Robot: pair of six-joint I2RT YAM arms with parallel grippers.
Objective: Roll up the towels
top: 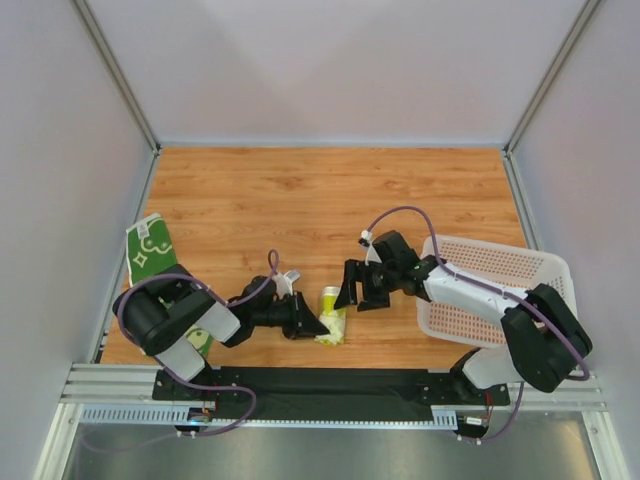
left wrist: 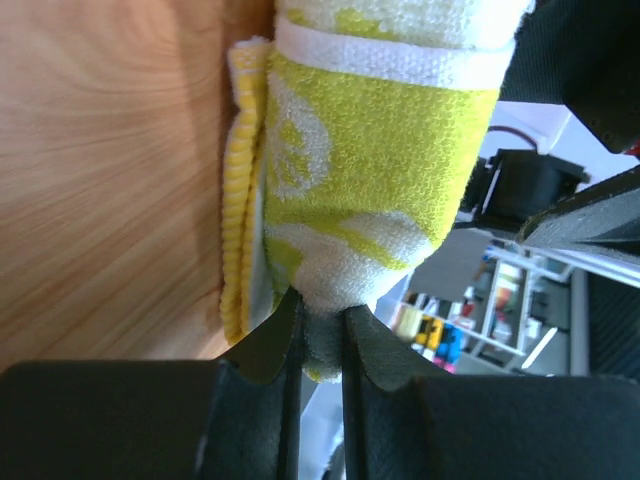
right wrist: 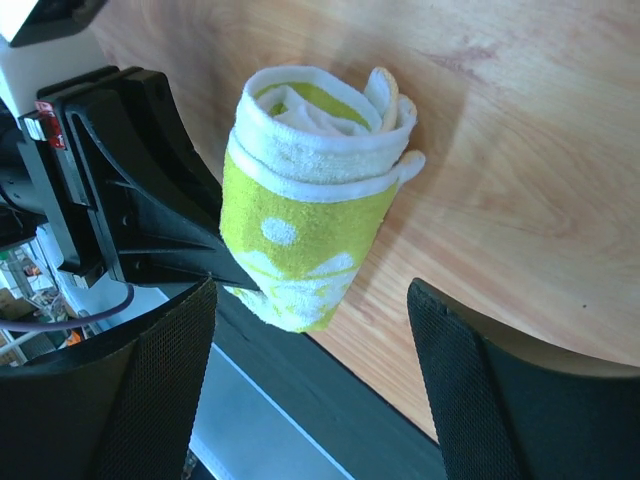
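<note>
The pale yellow towel (top: 331, 312) is rolled into a short tube and held up near the table's front edge. My left gripper (top: 319, 324) is shut on its lower end. In the left wrist view the jaws of the left gripper (left wrist: 322, 310) pinch the white-and-yellow cloth (left wrist: 370, 170). My right gripper (top: 358, 297) hovers open just right of the roll, touching nothing. Its wrist view shows the roll (right wrist: 305, 220) between and beyond its fingers (right wrist: 160, 380), with the left gripper (right wrist: 150, 230) gripping from the left. The dark green towel (top: 148, 250) lies folded at the table's left edge.
A white perforated basket (top: 500, 262) stands at the right, partly under my right arm. Grey walls enclose the wooden table (top: 330, 200) on three sides. A black rail (top: 330, 385) runs along the front edge below the roll.
</note>
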